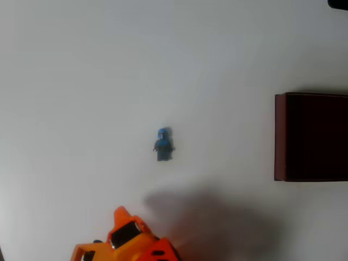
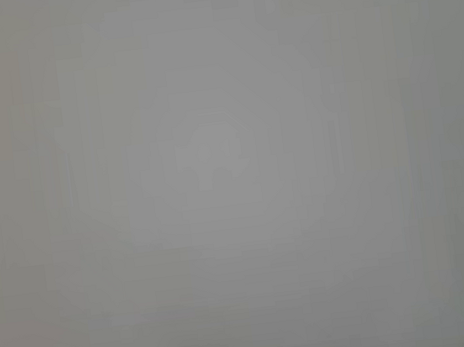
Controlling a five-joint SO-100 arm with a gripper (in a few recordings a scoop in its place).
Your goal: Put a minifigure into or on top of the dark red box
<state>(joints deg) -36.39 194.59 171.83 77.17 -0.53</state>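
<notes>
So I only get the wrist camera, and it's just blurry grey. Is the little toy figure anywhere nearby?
Observer: Yes. From overhead, the minifigure lies alone on the white table, near the middle of the picture.
Operator: And the box it goes in?
Observer: The dark red box sits at the right edge of that view, well apart from the figure, its dark inside facing up.
Operator: Where's the arm?
Observer: The orange arm is at the bottom edge, below and left of the figure, touching nothing. I cannot tell whether its gripper is open.
</notes>
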